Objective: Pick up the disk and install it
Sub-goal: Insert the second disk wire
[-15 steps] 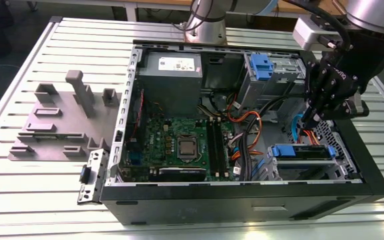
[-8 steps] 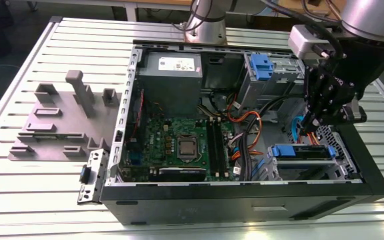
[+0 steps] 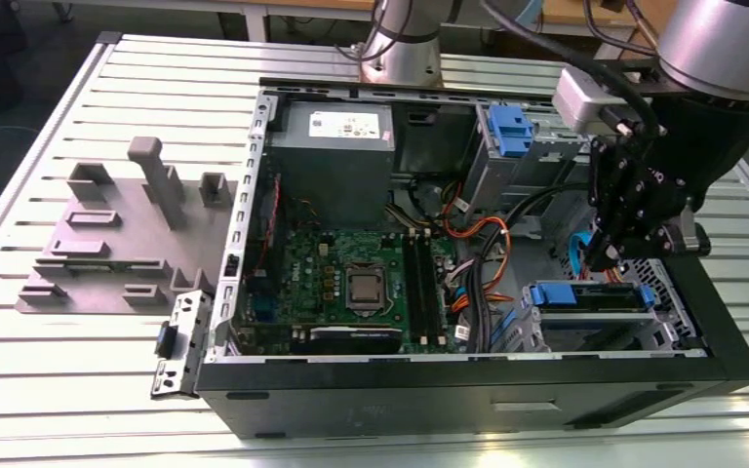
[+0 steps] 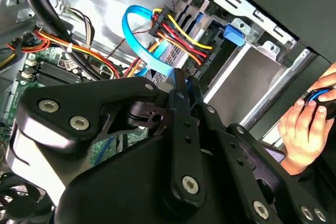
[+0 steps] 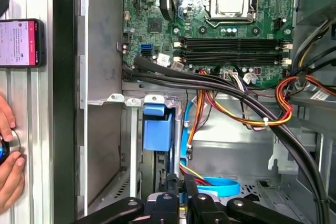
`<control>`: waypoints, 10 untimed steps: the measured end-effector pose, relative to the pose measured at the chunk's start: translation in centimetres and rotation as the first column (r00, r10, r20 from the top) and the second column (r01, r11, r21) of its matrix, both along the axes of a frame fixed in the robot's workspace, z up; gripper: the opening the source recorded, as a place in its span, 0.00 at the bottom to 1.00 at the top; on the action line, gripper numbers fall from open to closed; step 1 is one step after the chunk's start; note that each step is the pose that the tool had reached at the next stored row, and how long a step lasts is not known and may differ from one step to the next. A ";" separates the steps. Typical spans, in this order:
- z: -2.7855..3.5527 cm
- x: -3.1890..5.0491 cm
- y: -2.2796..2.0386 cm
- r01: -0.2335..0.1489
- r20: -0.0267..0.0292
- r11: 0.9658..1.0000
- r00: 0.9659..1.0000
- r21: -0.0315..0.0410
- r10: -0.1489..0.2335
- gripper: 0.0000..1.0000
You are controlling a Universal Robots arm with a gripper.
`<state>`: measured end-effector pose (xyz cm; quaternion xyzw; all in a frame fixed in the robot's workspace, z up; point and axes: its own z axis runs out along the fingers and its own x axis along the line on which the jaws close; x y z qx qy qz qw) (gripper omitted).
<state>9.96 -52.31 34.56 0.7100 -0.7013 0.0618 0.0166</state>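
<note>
Most of the job looks done to me: your disk (image 3: 589,297) is not in the end effector (image 3: 612,261). It sits low in the metal bay at the corner of the open case (image 3: 479,400), on the exterior view's right. I cannot tell if it is pushed all the way in or clicked in place, so you may have that bit left to check. I also cannot tell if any cable is plugged into it. Your end effector hangs just above the disk, inside the case. In the second wrist view its two fingers (image 4: 178,95) are narrow, almost touching, and I see a flat blue cable held between them. The disk looks flat and dark from here, with a bright blue frame at both ends. It stands on its edge in the bay, and metal walls with little holes stand close around it. I cannot see its label from here. Near it run lots of cables (image 5: 210,80): black ones, a bunch of red, yellow and orange ones, and the flat blue cable (image 4: 142,30) that loops close by your fingers. A second blue clip (image 3: 511,132) sits in another bay farther back, well apart from your disk. The case stands on the ribbed tabletop (image 3: 89,390), and a person's hand (image 4: 304,129) rests just outside the case wall.
</note>
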 end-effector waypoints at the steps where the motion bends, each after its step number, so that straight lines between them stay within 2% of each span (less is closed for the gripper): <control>1: -0.04 -0.06 -0.05 0.000 0.002 1.000 1.000 0.000 0.000 0.16; 5: -0.16 -0.16 -0.10 0.000 0.010 1.000 1.000 0.000 0.000 0.16; 8: -0.18 -0.30 -0.15 0.000 0.021 1.000 1.000 0.000 0.000 0.16; 10: -0.21 -0.53 -0.27 -0.001 0.028 1.000 1.000 0.004 0.001 0.16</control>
